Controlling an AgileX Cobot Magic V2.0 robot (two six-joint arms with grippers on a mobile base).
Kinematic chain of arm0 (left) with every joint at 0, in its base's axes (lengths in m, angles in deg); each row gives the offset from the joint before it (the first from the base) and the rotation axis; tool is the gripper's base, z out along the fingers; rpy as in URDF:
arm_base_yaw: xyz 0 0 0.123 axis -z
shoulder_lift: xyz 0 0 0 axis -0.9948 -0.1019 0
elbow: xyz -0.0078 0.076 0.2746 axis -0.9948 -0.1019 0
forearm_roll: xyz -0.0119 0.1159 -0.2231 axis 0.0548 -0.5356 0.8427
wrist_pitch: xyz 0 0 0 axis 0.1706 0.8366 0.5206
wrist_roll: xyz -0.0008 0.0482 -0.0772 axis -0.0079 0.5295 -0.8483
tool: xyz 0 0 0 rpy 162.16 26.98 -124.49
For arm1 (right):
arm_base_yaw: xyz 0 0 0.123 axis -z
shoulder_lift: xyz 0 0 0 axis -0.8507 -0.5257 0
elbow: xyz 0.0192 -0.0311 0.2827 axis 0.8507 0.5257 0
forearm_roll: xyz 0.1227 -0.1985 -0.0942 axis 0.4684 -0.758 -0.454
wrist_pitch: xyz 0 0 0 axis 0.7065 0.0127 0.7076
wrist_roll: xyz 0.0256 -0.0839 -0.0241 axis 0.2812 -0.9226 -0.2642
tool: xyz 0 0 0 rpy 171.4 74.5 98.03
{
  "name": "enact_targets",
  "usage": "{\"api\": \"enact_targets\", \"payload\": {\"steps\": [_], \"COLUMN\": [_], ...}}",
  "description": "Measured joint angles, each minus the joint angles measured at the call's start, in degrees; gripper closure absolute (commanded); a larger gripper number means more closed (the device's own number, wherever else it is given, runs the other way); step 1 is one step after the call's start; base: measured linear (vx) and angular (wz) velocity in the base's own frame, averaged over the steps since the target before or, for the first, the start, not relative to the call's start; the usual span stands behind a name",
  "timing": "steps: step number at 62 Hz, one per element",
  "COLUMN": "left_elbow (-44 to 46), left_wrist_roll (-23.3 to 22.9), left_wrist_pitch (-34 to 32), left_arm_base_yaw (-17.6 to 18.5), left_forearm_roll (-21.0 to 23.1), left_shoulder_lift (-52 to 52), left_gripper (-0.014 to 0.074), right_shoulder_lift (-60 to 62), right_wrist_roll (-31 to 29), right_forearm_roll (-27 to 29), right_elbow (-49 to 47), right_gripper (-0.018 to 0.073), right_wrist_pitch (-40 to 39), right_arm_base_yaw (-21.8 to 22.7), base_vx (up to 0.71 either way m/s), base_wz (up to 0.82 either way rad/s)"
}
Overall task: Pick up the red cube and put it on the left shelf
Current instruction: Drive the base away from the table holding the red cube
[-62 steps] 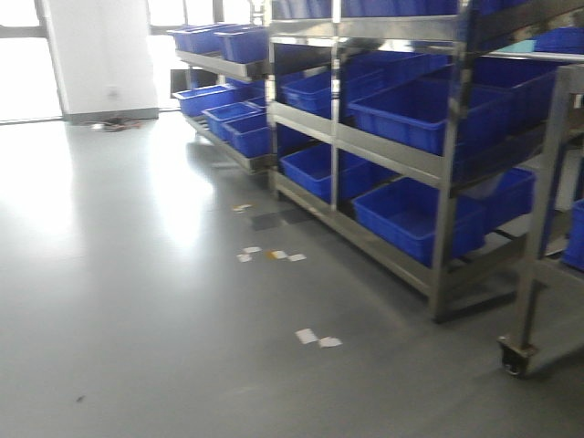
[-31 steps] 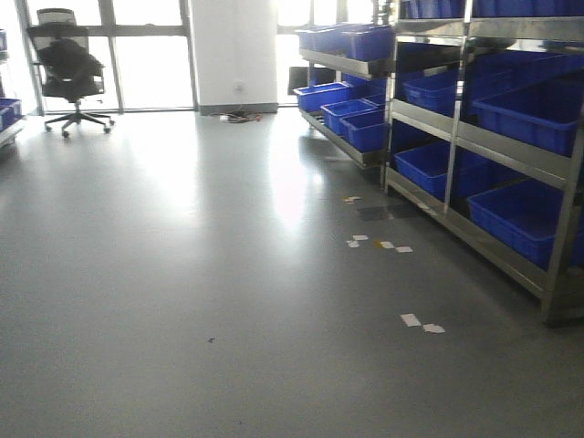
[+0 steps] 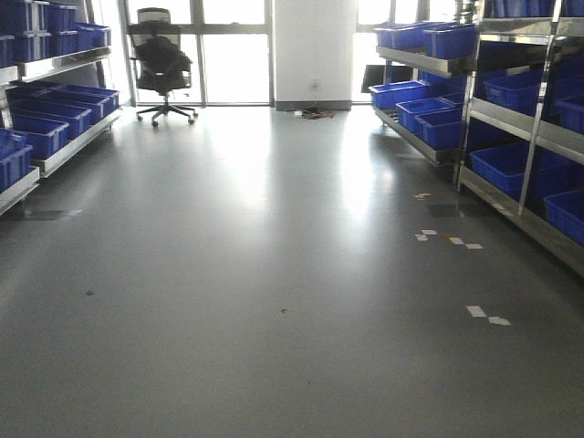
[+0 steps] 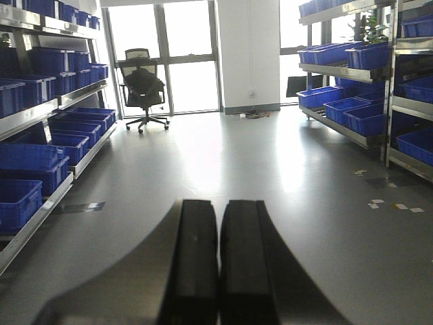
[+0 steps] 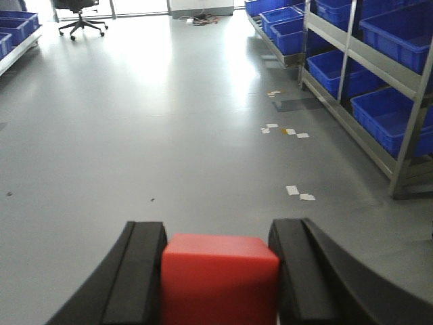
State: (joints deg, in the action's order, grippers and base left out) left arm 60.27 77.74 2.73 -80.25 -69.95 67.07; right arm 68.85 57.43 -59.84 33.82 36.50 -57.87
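Note:
The red cube sits between the two black fingers of my right gripper, which is shut on it above the grey floor. My left gripper is shut and empty, its pads pressed together. The left shelf, a metal rack with dark-blue crates, stands along the left wall in the front view. It also shows in the left wrist view and at the top left of the right wrist view. Neither gripper shows in the front view.
More racks with blue crates line the right side. A black office chair stands at the far windows, next to a white pillar. Paper scraps lie on the floor at right.
The front view has swung to the left: the right racks slid toward the right edge, and the office chair and then the left shelf came into view.

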Motion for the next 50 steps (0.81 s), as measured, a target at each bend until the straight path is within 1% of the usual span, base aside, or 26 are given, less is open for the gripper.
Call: {"api": "enact_targets", "payload": {"steps": [23, 30, 39, 50], "left_elbow": [0.0, 0.0, 0.0, 0.0], "left_wrist_roll": [0.0, 0.0, 0.0, 0.0], "left_wrist_pitch": [0.0, 0.0, 0.0, 0.0], "left_arm_base_yaw": [0.0, 0.0, 0.0, 0.0], "left_forearm_roll": [0.0, 0.0, 0.0, 0.0], "left_shoulder_lift": [0.0, 0.0, 0.0, 0.0], "left_gripper": [0.0491, 0.0491, 0.0491, 0.0491], "right_shoulder_lift": [0.0, 0.0, 0.0, 0.11], "right_wrist_roll": [0.0, 0.0, 0.0, 0.0], "right_forearm_roll": [0.0, 0.0, 0.0, 0.0], "right_elbow": [0.0, 0.0, 0.0, 0.09], "right_gripper": [0.0502, 0.0502, 0.0502, 0.0502], "right_wrist_pitch": [0.0, 0.0, 0.0, 0.0], "right_arm_base_yaw": [0.0, 0.0, 0.0, 0.0], "base_vx": [-0.17, -0.03, 0.05, 0.17], "base_wz": [0.16, 0.16, -0.07, -0.04]}}
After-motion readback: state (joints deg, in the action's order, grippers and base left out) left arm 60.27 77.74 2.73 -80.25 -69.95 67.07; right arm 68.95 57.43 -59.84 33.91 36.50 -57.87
